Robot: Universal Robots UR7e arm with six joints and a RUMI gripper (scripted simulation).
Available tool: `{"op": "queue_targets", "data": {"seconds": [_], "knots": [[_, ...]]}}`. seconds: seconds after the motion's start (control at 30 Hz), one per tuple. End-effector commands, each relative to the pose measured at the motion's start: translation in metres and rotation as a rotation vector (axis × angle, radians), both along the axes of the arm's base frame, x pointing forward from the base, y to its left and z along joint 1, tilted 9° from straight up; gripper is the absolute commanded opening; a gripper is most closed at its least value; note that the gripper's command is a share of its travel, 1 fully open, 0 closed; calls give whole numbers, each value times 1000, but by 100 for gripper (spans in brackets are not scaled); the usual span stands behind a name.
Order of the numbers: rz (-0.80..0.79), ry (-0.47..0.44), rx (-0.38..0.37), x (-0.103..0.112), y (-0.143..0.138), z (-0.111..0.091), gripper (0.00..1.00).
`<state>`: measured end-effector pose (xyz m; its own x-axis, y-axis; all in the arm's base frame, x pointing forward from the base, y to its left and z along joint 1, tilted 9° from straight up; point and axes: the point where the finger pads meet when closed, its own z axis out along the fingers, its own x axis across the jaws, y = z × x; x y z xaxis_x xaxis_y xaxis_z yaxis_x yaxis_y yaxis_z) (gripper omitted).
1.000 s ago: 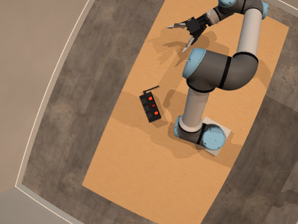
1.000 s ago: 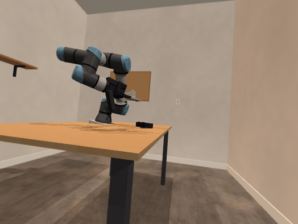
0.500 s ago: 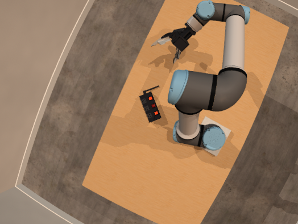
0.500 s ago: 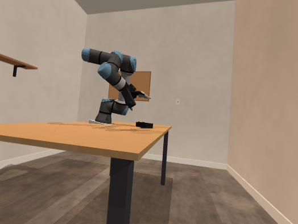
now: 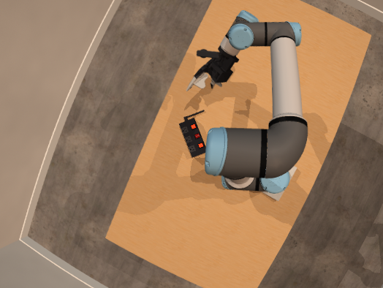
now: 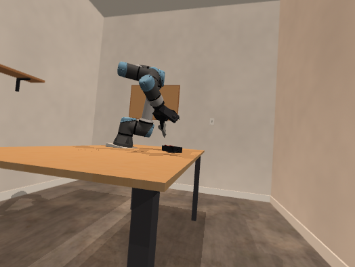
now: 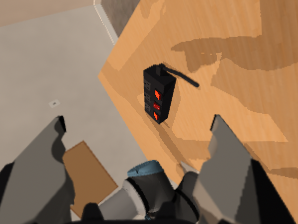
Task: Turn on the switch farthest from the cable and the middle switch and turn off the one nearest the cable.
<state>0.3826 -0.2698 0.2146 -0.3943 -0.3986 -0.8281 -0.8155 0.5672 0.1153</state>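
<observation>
The black power strip [image 5: 189, 139] [image 6: 171, 148] [image 7: 152, 95] lies right way up on the wooden table [image 5: 219, 226] [image 6: 101, 166] [image 7: 240, 30], near its long edge. Its short cable [image 5: 194, 115] [image 7: 181, 76] points toward my gripper's side. Three red switches show in a row: the one nearest the cable [image 5: 193, 126], the middle one [image 5: 197, 136], which looks darker, and the farthest one [image 5: 200, 145]. My gripper [image 5: 204, 85] [image 6: 163, 130] [image 7: 139, 116] is open and empty. It hangs above the table, well off the strip on the cable side, with the strip seen between its fingers in the wrist view.
The arm's elbow [image 5: 256, 151] hangs just beside the strip, above the robot base [image 5: 272, 191] [image 6: 122, 140]. The table edge runs close to the strip's far side. A cork board [image 6: 169, 95] and a shelf [image 6: 20, 72] are on the walls.
</observation>
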Motion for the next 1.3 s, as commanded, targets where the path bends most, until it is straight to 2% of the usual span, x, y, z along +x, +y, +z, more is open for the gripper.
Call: {"op": "queue_targets", "data": {"seconds": [0.0,0.03,0.23,0.3,0.53,0.6,0.8,1.03,1.27], "knots": [[102,-93,-120,3,19,-3,100],[102,-93,-120,3,19,-3,100],[362,-263,-344,5,59,-12,100],[407,-291,-379,5,65,-13,100],[699,-464,-591,2,102,-24,100],[699,-464,-591,2,102,-24,100],[925,-588,-734,-3,127,-34,100],[1149,-702,-859,-8,148,-43,100],[1277,-763,-924,-12,159,-48,100]]}}
